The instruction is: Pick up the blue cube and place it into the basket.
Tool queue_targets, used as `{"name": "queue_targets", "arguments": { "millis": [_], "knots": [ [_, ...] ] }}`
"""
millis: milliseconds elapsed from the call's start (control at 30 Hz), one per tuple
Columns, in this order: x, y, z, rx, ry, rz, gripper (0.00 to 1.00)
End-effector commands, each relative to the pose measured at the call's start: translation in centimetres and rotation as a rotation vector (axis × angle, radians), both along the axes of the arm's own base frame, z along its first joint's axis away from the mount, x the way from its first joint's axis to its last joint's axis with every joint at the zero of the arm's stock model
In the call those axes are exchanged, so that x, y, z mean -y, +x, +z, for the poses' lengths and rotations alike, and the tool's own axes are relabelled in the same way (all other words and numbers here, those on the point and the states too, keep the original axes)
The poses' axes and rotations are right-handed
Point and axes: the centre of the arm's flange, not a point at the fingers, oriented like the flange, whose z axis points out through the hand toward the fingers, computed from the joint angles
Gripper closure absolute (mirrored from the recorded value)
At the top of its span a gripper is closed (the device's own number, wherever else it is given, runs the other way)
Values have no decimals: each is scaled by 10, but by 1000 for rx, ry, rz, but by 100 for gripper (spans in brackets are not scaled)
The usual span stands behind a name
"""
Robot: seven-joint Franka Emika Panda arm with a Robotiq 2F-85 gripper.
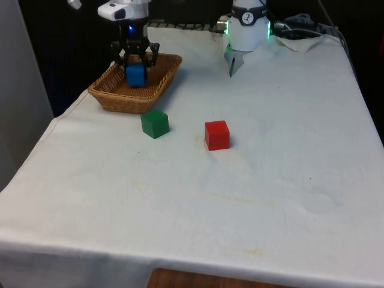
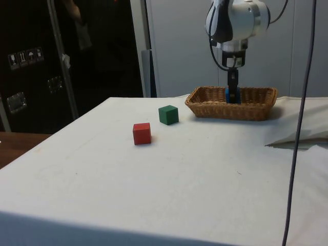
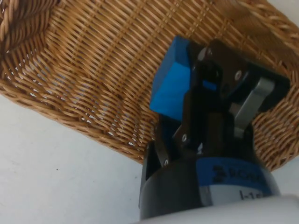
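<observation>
While over basket [image 1: 102,95], pincer [image 1: 135,67] (rim-clear) grips cube [image 1: 136,75].

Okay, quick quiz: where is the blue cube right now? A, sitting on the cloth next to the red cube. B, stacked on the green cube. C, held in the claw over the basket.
C: the claw grips the blue cube above the basket, as the wrist view confirms.

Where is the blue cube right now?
The blue cube is held in the gripper inside the wicker basket, at the far left of the front view, beyond the green cube.
</observation>
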Motion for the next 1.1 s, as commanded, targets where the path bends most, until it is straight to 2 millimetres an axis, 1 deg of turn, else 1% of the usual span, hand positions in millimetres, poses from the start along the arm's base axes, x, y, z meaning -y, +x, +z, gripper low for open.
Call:
{"name": "queue_targets", "arguments": {
  "millis": [0, 33, 67, 100, 133, 200, 233, 367, 400, 600, 733, 767, 1067],
  "knots": [
    [-1, 2, 2, 11, 4, 3, 100],
    [-1, 1, 2, 10, 3, 2, 98],
    [-1, 1, 1, 8, 2, 1, 92],
    [0, 0, 0, 0, 0, 0, 84],
    [-1, 1, 1, 7, 2, 0, 84],
    [-1, 1, 1, 5, 1, 1, 65],
    [-1, 1, 1, 4, 0, -1, 40],
    [-1, 1, 0, 3, -1, -1, 3],
    [-1, 1, 0, 3, -1, -1, 0],
    [0, 0, 0, 1, -1, -2, 0],
    [3, 5, 9, 11, -1, 1, 0],
    [1, 6, 7, 18, -1, 3, 0],
    [7, 18, 33, 47, 17, 7, 0]
  ]
}}
